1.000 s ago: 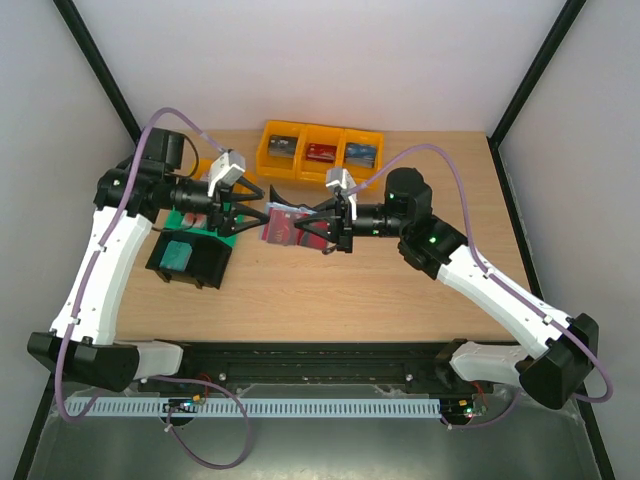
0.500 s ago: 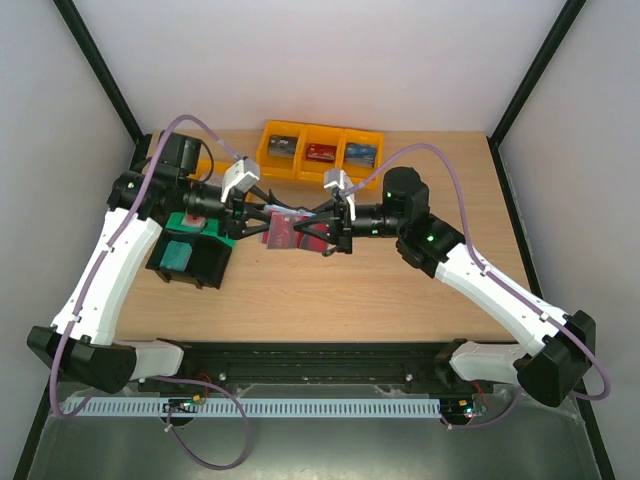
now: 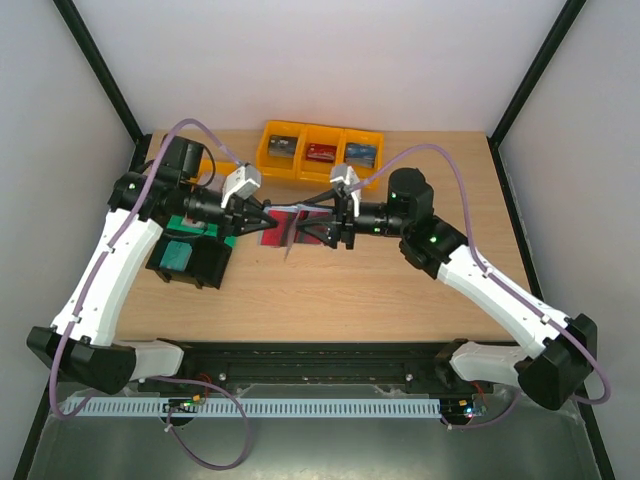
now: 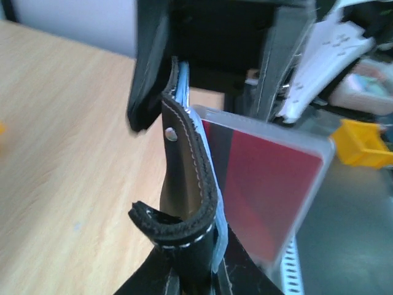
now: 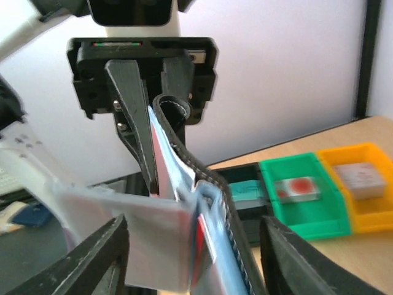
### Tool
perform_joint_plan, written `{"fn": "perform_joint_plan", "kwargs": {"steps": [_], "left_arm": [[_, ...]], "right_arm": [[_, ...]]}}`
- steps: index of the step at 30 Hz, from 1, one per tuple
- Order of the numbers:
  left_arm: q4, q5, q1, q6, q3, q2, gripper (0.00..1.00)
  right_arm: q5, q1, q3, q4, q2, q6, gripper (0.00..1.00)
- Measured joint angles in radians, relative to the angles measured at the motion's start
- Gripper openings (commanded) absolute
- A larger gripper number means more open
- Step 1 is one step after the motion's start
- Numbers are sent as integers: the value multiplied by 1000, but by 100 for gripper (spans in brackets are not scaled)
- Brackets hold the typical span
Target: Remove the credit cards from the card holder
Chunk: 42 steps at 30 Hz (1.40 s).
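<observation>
The black card holder point(image 3: 283, 228) hangs in the air between my two grippers, above the table's middle. My left gripper point(image 3: 266, 221) is shut on its left end; in the left wrist view the stitched leather edge point(image 4: 184, 184) runs up out of the jaws point(image 4: 196, 273). A red credit card point(image 4: 264, 184) sits in a clear pocket that stands out to the side. My right gripper point(image 3: 320, 226) is open, with its fingers on either side of the holder point(image 5: 202, 184) and apart from it. The right wrist view shows the gripper point(image 5: 192, 224) and the red card's edge point(image 5: 207, 241).
A yellow three-part bin point(image 3: 322, 150) at the back holds a dark, a red and a blue card. At the left a black bin point(image 3: 205, 268) holds a teal card point(image 3: 178, 253). Behind it a green bin point(image 5: 301, 212) holds a white card with red spots.
My left gripper moved right and shut on the holder's left end. My right gripper, earlier shut on the holder, has opened and let go.
</observation>
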State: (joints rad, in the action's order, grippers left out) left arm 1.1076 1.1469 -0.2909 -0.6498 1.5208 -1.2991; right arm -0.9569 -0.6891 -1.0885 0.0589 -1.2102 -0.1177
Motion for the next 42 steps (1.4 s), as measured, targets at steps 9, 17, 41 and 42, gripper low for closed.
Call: {"fn": "perform_joint_plan", "kwargs": {"steps": [9,17,41,42], "left_arm": [[-212,-601,-46,232,-77,8,2],[-223,-435,4,265,-82,6,2],[-54,19,45,102,0,5,2],[-55,19,45,104,0,5,2]], "right_arm": [[298,57,70,15,53,-41,70],[228,56,83,63,53,-87,39],[-76,6,145,409,-42,-312,24],[-89,3,145,409,-41,-307,24]]}}
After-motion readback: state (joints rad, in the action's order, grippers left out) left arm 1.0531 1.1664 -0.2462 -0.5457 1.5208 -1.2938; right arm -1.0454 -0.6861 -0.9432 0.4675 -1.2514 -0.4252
